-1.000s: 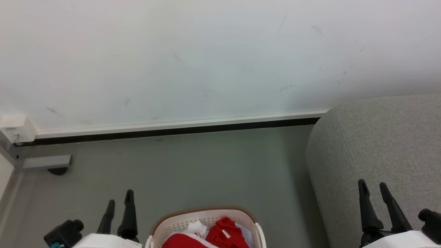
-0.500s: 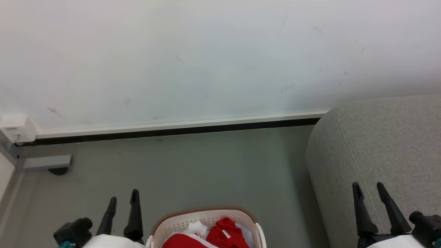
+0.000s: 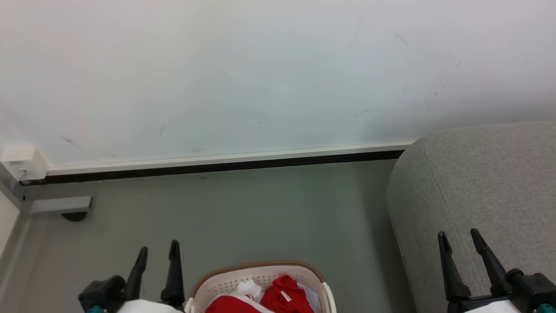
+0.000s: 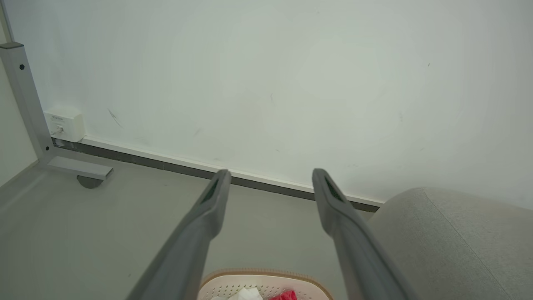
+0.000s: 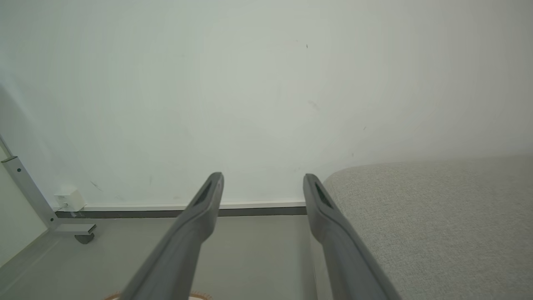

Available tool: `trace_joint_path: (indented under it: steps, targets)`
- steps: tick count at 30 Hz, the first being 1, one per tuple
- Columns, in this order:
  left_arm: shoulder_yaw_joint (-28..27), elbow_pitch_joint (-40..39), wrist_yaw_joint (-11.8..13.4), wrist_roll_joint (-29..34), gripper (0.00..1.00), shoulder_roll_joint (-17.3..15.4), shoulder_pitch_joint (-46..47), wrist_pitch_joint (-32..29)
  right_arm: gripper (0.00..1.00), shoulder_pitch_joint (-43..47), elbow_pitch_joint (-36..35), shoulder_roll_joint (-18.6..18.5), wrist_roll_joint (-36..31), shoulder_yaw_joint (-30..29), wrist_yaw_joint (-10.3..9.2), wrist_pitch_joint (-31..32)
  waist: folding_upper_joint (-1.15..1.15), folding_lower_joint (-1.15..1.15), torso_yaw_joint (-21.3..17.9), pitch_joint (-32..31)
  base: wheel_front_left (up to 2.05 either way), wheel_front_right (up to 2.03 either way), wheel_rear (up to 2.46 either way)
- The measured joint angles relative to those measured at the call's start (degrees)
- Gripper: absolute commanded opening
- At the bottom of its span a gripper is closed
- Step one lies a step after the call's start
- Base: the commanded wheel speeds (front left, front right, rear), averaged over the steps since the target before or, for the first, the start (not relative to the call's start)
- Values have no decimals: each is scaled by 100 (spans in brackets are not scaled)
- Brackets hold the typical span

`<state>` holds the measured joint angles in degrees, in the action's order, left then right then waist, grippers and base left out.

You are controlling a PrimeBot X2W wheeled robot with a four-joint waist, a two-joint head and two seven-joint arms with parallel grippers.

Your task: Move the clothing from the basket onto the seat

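Clothing (image 3: 282,298), several red and white pieces, in one basket (image 3: 256,264) near one seat (image 3: 478,182); left gripper (image 3: 159,245) and right gripper (image 3: 458,232) both spread apart.

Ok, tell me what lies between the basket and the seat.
Just a strip of grey floor separates the basket from the seat; nothing rests on it. The head view shows this best.

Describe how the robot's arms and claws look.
The left claw and right claw each have two long, dark, tapering fingers on a black base. Behind sit white forearm shells, with a small teal detail near each wrist.
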<state>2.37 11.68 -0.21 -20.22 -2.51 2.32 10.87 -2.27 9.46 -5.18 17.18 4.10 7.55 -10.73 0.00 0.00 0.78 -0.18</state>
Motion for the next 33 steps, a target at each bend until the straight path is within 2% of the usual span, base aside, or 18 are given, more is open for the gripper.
trace_joint_path:
  steps: [19,33]
  targets:
    - [25,-25,9,966,100,-4,-52,215,100,43,96,107,-506,-86,0,-235,0,0,17,-29,0,0,0]
    - [9,69,12,1314,100,-11,-60,381,100,55,175,134,-870,-97,0,-396,0,0,31,-19,0,0,0]
